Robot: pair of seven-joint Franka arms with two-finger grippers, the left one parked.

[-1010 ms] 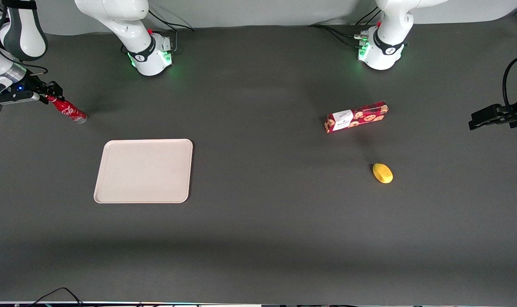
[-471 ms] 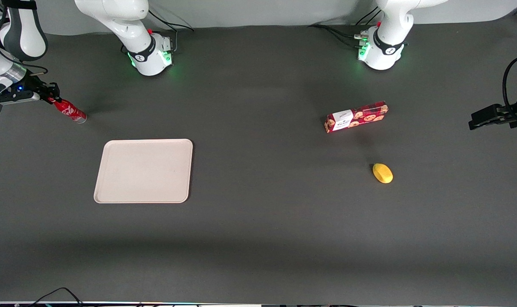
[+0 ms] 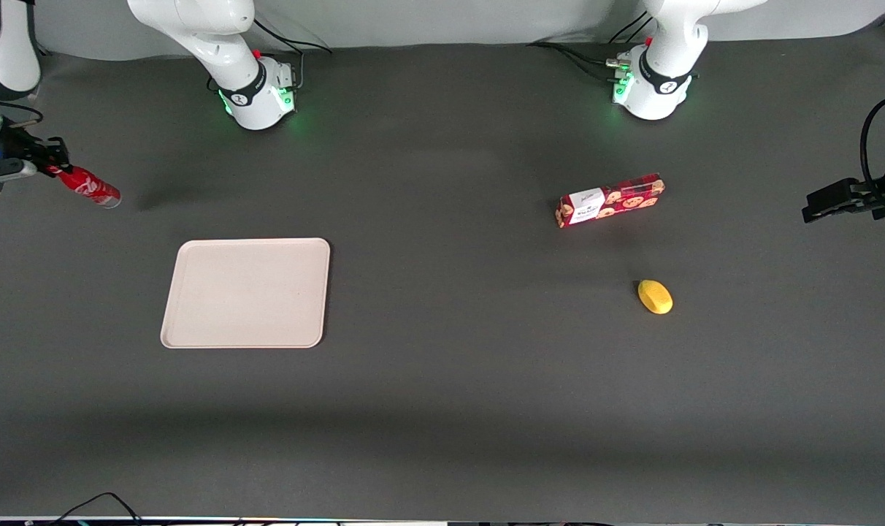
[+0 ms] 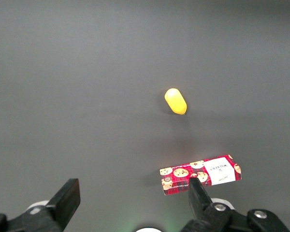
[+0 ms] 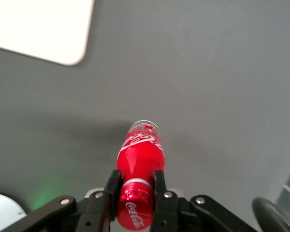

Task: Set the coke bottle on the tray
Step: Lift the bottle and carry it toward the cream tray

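The coke bottle [image 3: 86, 188], slim and red with white script and a silvery base, hangs nearly upright in the air at the working arm's end of the table. My right gripper [image 3: 50, 169] is shut on its neck just below the red cap. In the right wrist view the fingers [image 5: 112, 187] clamp the bottle [image 5: 139, 153] on both sides, base pointing away from the camera. The beige tray [image 3: 246, 292] lies flat on the table, nearer the front camera than the bottle; one corner of it shows in the wrist view [image 5: 43, 29].
A red cookie box [image 3: 610, 199] and a yellow lemon-like object [image 3: 655, 296] lie toward the parked arm's end of the table. They also show in the left wrist view: box [image 4: 201, 174], yellow object [image 4: 175, 100]. Dark mat covers the table.
My right gripper has lifted the bottle off the table and carried it outward toward the working arm's end of the table; its base no longer touches the mat.
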